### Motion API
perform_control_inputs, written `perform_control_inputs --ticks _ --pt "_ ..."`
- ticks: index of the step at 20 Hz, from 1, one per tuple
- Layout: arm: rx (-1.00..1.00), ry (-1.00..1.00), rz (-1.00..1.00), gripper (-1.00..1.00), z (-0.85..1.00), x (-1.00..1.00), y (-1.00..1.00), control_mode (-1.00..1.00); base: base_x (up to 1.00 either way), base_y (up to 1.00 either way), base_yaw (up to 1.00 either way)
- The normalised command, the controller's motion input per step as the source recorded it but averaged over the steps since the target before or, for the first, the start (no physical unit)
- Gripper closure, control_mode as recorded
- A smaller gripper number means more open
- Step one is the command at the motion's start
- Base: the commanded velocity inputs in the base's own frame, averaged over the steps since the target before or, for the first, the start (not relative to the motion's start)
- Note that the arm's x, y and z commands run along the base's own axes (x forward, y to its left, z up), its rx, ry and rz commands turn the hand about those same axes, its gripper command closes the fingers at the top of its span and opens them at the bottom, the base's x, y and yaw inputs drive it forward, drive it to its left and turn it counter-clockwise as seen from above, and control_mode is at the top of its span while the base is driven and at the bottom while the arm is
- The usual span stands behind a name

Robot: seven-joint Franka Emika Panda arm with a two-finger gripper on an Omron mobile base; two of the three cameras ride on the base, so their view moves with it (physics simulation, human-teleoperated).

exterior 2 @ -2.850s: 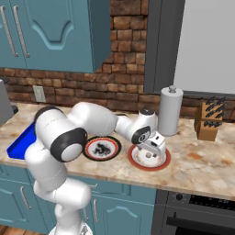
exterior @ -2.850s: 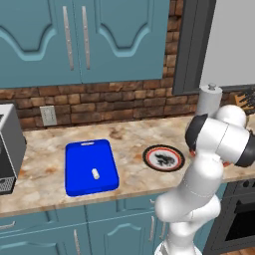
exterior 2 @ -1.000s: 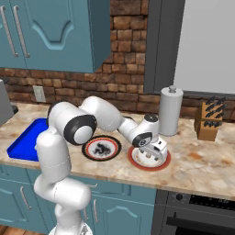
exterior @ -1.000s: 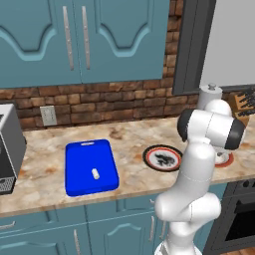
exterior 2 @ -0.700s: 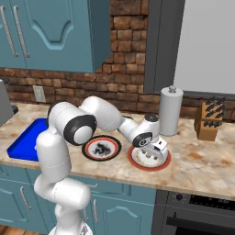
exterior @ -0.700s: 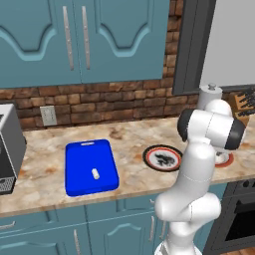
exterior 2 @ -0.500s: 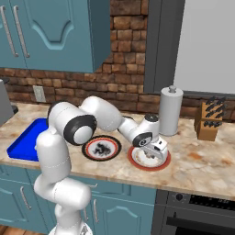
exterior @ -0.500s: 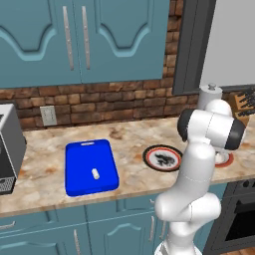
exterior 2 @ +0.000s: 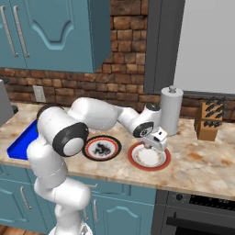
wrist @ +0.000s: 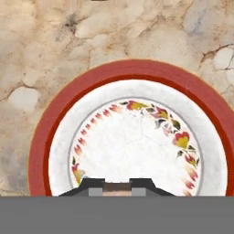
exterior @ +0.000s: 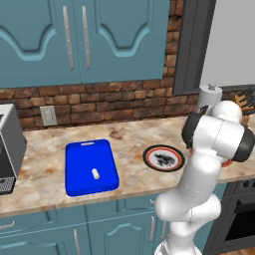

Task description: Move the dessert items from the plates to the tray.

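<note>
We're taking the red-rimmed plate (exterior 2: 148,157) as our landmark, sitting on the marble counter (exterior 2: 197,156). In the right base view the gripper (exterior 2: 155,146) is hanging just above this plate, over its centre, w/ the arm reaching in from the left. In the hand view the fingertips (wrist: 96,187) are showing at the bottom w/ a small pale tan bit (wrist: 115,187) between them; it's looking like one dessert lump pinched betw. the jaws, but we're not able to say for sure, too little of it is showing. The plate's white middle w/ its flower ring (wrist: 137,151) is lying bare under the hand. Just left of the red-rimmed plate, beside it but apart, the black-rimmed plate (exterior 2: 101,148) is sitting; its dark-patterned centre (exterior: 164,158) is also showing in the left base view. Well to the left of both plates the blue tray (exterior: 91,166) is lying flat, slot handle toward the wall, and the other dessert lump (exterior: 95,174) is resting on it near the middle. Behind the red-rimmed plate, toward the brick wall, a paper towel roll (exterior 2: 170,111) is standing upright; further right, a knife block (exterior 2: 208,121).
</note>
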Motion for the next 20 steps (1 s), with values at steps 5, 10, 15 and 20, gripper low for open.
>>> perform_control_inputs --ticks 5,10,15,20 --pt "0.07 -0.13 -0.01 1.0 1.0 -0.28 0.98 -1.0 0.0 0.0 0.0" --pt "0.0 -0.23 -0.06 1.0 0.67 -0.38 1.0 -1.0 0.0 0.0 0.0" --pt "0.0 -0.22 -0.07 1.0 0.04 -0.36 1.0 -1.0 0.0 0.0 0.0" --pt "-0.01 -0.08 -0.11 1.0 0.66 -0.02 1.0 -1.0 0.0 0.0 0.0"
